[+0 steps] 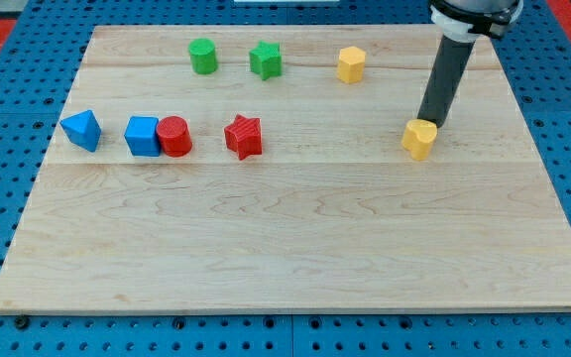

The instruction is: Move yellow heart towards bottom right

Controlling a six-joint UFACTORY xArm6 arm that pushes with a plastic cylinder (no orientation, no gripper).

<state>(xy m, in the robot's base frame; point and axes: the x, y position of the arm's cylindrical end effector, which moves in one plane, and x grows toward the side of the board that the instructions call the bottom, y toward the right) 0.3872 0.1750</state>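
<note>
Was a plain, straight, dark grey to black rod, round in section and matt, narrowing slightly toward my tip (430,123). Carried at its upper end a wider collar with a white ring over black, cut off by the view's top edge. Showed no cables, screws or markings on the visible length.

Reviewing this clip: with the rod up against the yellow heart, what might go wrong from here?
1. My tip sits at the upper right side of the yellow heart; pushing from there would likely send it toward the view's left, not bottom right.
2. An off-centre contact may spin the heart or let it slip past.
3. The board's right edge is fairly near, so an overshoot could push the heart off.
</note>
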